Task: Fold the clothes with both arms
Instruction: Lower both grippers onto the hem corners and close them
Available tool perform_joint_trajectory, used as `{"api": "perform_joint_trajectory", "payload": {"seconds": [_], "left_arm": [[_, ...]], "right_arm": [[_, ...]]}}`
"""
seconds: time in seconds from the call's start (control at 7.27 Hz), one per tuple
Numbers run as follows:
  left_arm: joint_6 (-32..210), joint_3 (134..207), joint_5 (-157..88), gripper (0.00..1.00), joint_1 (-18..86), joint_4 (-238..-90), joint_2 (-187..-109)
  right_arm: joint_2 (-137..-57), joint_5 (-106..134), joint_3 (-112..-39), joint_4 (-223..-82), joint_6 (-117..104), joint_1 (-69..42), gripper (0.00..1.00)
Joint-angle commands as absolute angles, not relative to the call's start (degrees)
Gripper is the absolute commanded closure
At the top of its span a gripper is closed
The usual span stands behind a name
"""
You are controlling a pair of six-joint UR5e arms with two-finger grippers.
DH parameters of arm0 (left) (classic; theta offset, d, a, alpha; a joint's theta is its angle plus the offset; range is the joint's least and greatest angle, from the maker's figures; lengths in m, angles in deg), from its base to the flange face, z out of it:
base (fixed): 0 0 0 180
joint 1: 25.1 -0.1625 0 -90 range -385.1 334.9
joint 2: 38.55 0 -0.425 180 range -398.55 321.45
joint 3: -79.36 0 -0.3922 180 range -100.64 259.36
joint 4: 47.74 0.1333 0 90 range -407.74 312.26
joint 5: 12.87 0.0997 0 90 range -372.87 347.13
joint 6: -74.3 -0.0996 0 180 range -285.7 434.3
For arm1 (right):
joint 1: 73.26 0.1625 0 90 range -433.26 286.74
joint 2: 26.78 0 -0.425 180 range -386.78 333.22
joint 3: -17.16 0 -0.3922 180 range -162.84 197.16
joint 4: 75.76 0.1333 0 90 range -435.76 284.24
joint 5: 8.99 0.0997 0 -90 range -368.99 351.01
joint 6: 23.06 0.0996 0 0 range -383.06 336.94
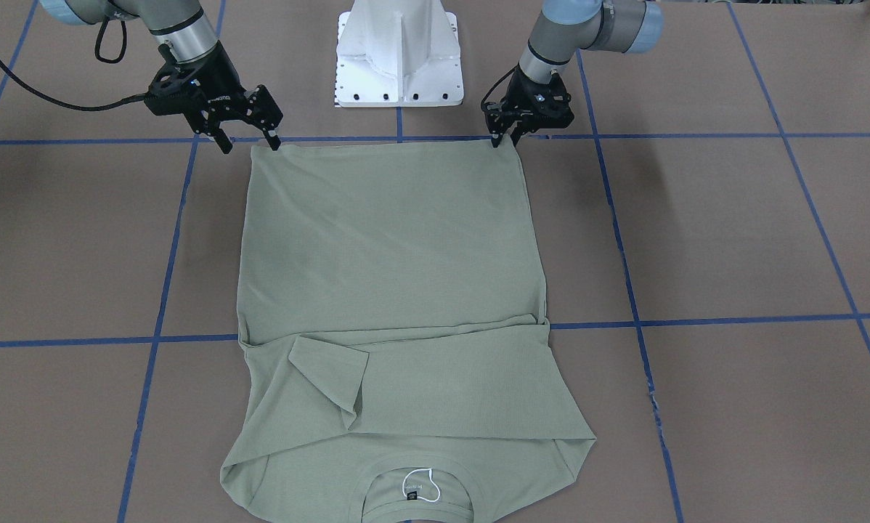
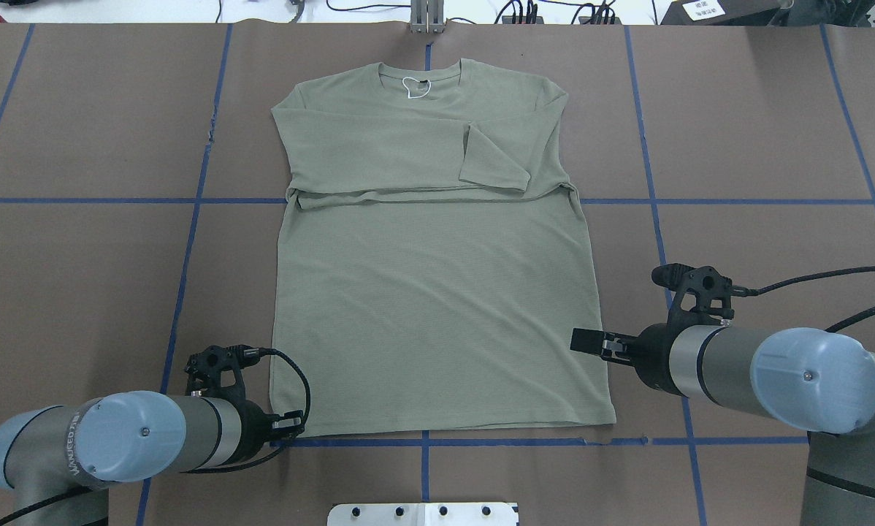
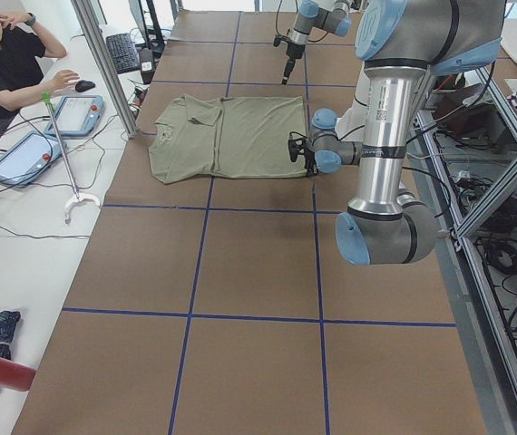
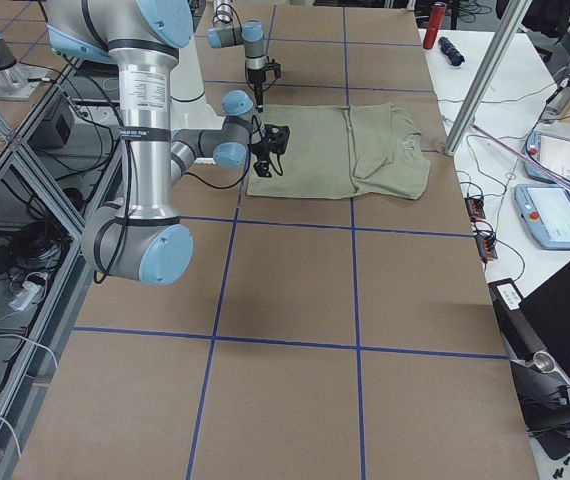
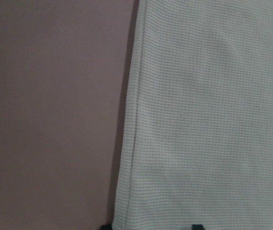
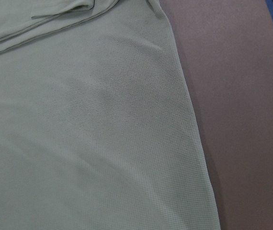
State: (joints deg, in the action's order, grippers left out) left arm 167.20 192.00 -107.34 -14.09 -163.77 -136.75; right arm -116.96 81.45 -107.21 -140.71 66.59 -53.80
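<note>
The pale sage-green shirt (image 1: 391, 240) lies flat on the brown table, neck away from me, with both sleeves folded across the chest (image 2: 437, 292). My left gripper (image 1: 505, 139) is open and low at the hem's left corner (image 2: 295, 422). In the left wrist view its fingertips (image 5: 105, 226) straddle the shirt's side edge (image 5: 213, 120). My right gripper (image 1: 250, 142) is open and empty, hovering by the hem's right corner (image 2: 583, 341). The right wrist view shows only the shirt's right edge (image 6: 79, 120) and no fingers.
The white pedestal (image 1: 399, 58) stands just behind the hem, between the arms. Blue tape lines (image 2: 423, 442) grid the table. A seated operator (image 3: 4, 63) and tablets (image 3: 82, 113) are beyond the neck end. A metal pole (image 4: 485, 70) stands near the collar.
</note>
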Motion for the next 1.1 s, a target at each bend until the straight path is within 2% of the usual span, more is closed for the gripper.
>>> {"api": "perform_joint_trajectory", "payload": {"seconds": [0.0, 0.14, 0.28, 0.69, 0.96], "left_arm": [[167.2, 192.03, -107.35, 0.84, -14.11, -163.76, -136.73], [167.2, 192.21, -107.35, 0.9, -14.03, -163.41, -136.73], [167.2, 192.56, -107.35, 1.0, -14.03, -163.15, -136.9], [167.37, 197.55, -107.35, 1.0, -12.89, -163.23, -136.91], [167.99, 198.18, -106.91, 1.0, -11.31, -163.58, -137.25]], "right_arm": [[-116.95, 81.45, -107.12, -140.71, 66.59, -53.83, 0.0], [-116.95, 81.37, -106.77, -140.71, 66.59, -53.92, 0.0], [-117.04, 81.28, -106.16, -140.62, 66.76, -54.36, 0.0], [-119.92, 75.42, -106.15, -137.74, 77.73, -57.94, 0.0], [-120.56, 74.42, -105.72, -136.23, 80.2, -59.45, 0.0]]}}
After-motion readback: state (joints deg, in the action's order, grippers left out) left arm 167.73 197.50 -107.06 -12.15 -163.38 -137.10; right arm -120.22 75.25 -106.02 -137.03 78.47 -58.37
